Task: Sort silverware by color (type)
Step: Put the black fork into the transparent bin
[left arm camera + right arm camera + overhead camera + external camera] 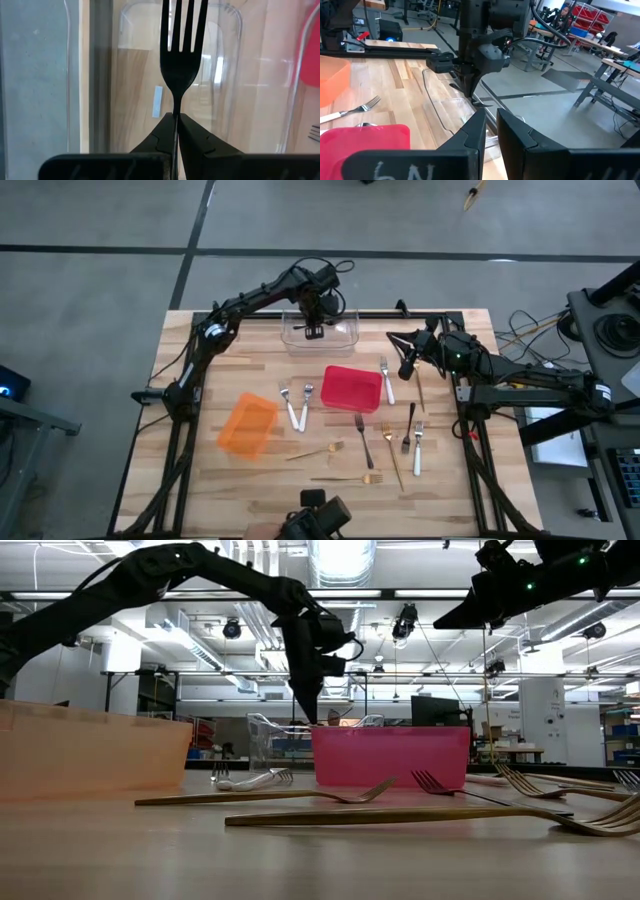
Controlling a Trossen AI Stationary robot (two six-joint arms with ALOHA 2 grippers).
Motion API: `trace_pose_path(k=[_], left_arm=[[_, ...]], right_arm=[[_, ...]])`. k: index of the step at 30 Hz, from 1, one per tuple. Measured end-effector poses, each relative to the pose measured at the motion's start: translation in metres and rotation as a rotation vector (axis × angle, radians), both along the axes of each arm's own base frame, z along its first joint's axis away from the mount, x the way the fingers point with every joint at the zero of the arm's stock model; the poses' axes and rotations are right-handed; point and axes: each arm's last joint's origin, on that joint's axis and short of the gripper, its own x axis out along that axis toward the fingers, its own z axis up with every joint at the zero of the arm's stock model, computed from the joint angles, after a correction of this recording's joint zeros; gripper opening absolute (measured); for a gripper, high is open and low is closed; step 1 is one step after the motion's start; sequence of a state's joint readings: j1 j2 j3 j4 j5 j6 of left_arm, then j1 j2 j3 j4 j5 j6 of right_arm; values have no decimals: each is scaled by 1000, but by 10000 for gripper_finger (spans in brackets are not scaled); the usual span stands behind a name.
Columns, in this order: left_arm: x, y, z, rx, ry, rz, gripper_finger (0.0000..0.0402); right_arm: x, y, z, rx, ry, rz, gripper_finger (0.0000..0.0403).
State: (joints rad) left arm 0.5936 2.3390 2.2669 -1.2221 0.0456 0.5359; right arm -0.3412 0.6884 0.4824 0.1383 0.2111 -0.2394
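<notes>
Left pincer (176,120) at 12 o'clock on the worktop (200,480), over the clear bin (345,337), pressed tight on a black fork (181,55), gripping the thin handle neck just below the tines. The fork is held about level above the bin floor, not yet released.

Handling guess: thin, stiff metal, light, slick finish. A neck grip is narrow, so it may swivel in the pads; mid-handle is safer for the flat-lying ones.

Right pincer (491,125) hovers at about 2 o'clock, fingers a narrow slit apart, holding nothing visible.

Remaining silverware lies on the worktop: silver forks (298,402) between the orange bin (248,424) and red bin (351,388), gold forks (345,477) toward 6, mixed pieces (412,430) at 4.
</notes>
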Motion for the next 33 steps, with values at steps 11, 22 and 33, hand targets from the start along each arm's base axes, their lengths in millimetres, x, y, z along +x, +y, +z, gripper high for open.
trace_pose_path(k=[11, 22, 33], left_arm=[[2, -2, -1, 1, -5, 1, 0], [3, -4, -1, -4, -7, 14, 0], [3, -5, -5, -13, 7, 12, 0]], right_arm=[[0, 0, 0, 0, 0, 0, 38], [0, 0, 0, 0, 1, 0, 38], [0, 0, -1, 3, 7, 0, 38]])
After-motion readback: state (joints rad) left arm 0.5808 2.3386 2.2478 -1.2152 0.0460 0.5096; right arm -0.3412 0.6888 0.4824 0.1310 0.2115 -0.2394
